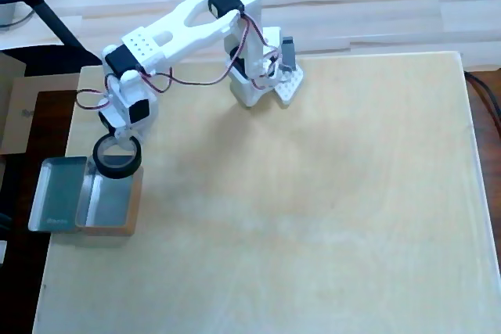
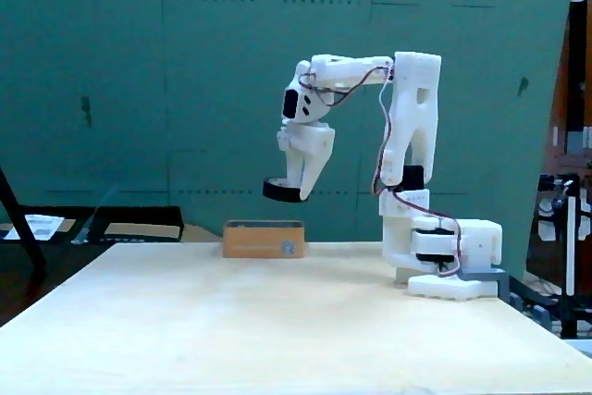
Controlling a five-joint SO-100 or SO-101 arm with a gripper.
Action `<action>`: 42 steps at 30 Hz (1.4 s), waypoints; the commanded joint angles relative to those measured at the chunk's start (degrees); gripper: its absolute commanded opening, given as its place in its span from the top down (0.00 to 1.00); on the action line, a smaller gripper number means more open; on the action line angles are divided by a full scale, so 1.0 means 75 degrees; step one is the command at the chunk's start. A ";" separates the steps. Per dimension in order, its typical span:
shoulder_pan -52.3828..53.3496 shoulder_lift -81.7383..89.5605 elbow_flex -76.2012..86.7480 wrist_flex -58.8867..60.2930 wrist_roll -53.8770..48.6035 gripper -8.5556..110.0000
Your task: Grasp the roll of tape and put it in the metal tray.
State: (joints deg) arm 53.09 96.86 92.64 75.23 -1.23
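Tape ring held aloft over tray

Gripper [image 2: 294, 193] pinches the roll of tape [image 1: 117, 156] by its rim, holding it in the air above the metal tray's [image 1: 57, 205] back wall in the overhead view. Seen from the fixed view, the ring [image 2: 282, 191] hangs clear above the tray [image 2: 264, 239], which sits at the desk's [image 1: 313, 209] far edge.

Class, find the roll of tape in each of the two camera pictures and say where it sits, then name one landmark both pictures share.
Overhead view: the roll of tape is at left, over the metal tray's upper right corner, held by the gripper.
Fixed view: the tape hangs centre-left, above the tray.
Shared landmark: the white arm base.
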 commanded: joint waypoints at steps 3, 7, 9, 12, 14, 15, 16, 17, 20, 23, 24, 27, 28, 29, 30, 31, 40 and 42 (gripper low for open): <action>0.0059 0.0258 0.0023 -0.0586 0.0422 0.93; 0.0047 0.0246 -0.0129 -0.0703 0.0434 0.93; 0.0047 0.0234 -0.0270 -0.0703 0.0434 0.93; 0.0047 -0.0152 -0.0656 -0.0703 0.0434 0.93; 0.0047 -0.0715 -0.1090 -0.0703 0.0434 0.93; 0.0047 -0.1090 -0.1324 -0.0703 0.0422 0.93; 0.0059 -0.1512 -0.1570 -0.0703 0.0422 0.93; 0.0059 -0.1934 -0.1840 -0.0656 0.0422 0.93; 0.0059 -0.3000 -0.2625 -0.0445 0.0363 0.93; 0.0070 -0.3645 -0.3082 -0.0211 0.0363 0.93; 0.0070 -0.3727 -0.3176 -0.0187 0.0363 0.93; 0.0094 -0.3727 -0.3258 -0.0187 0.0363 0.93; 0.0105 -0.3727 -0.3258 -0.0187 0.0363 0.93; 0.0117 -0.3727 -0.3270 -0.0187 0.0363 0.93; 0.0117 -0.3727 -0.3270 -0.0187 0.0363 0.93; 0.0117 -0.3727 -0.3258 -0.0187 0.0363 0.93; 0.0070 -0.3738 -0.3258 -0.0187 0.0363 0.83; 0.0070 -0.3727 -0.3258 -0.0187 0.0387 0.82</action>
State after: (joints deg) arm 53.26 68.38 70.40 73.65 1.41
